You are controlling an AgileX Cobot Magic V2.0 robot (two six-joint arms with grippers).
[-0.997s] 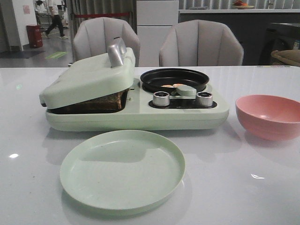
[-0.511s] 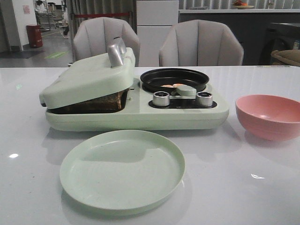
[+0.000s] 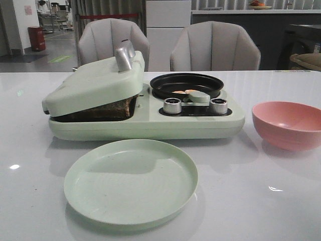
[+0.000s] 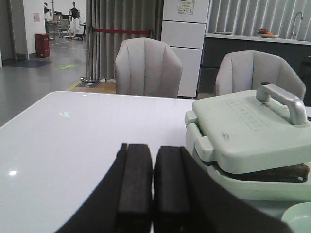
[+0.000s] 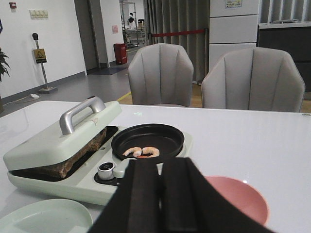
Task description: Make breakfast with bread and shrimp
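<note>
Bread [image 3: 108,109] clamped under tilted lid [image 3: 95,83] of cooker [image 3: 150,123]. 2 shrimp [image 5: 141,152] in black pan [image 5: 148,141] on cooker. Left tool [image 4: 153,184] pressed together, holding nothing. Right tool [image 5: 160,194] likewise pressed together, empty. Plate [image 3: 130,181] and pink bowl [image 3: 287,124] on surface [image 3: 251,191].

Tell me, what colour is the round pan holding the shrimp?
Black. The pan shows best in the right wrist view, with the orange-pink shrimp inside.
</note>
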